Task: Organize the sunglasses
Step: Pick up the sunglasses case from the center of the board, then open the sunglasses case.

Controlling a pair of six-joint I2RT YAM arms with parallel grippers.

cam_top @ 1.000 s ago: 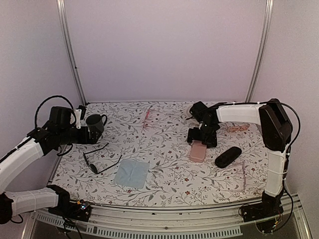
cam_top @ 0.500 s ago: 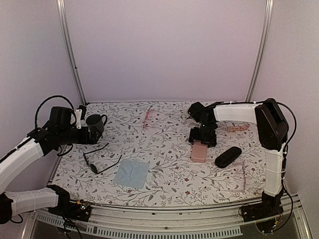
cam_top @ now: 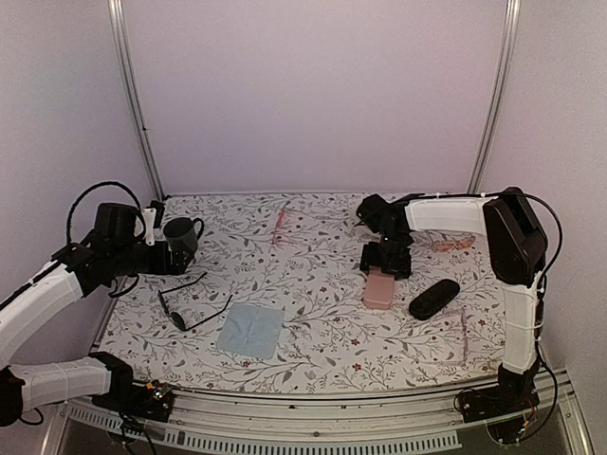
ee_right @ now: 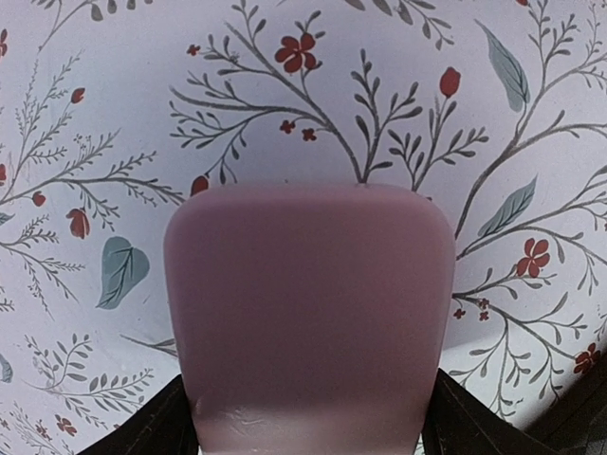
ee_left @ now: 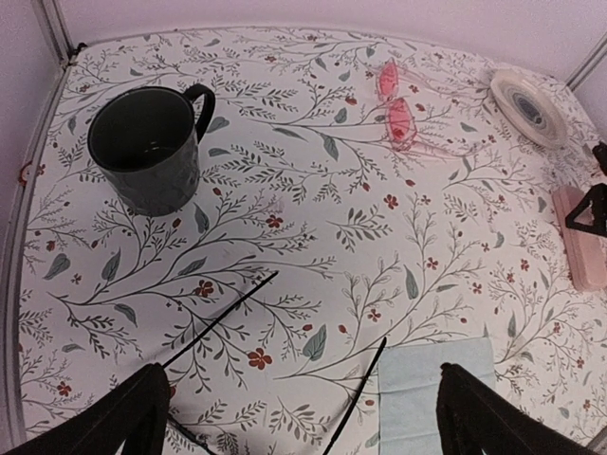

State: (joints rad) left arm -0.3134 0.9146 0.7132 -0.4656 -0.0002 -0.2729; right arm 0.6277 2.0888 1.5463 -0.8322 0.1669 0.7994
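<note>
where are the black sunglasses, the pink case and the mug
black sunglasses (cam_top: 177,320), top view, on a lens
pink case (ee_right: 303,313), right wrist view, middle of its lid
mug (ee_left: 154,185), left wrist view, outer wall

table (cam_top: 313,275) | mug (cam_top: 180,234) | sunglasses (cam_top: 190,305) | blue cloth (cam_top: 251,329) | pink case (cam_top: 378,287) | black case (cam_top: 434,299)

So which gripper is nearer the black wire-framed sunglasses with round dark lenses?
Left. The left gripper hovers close beside the sunglasses; the right gripper is far away, over a pink rectangular case.
</note>
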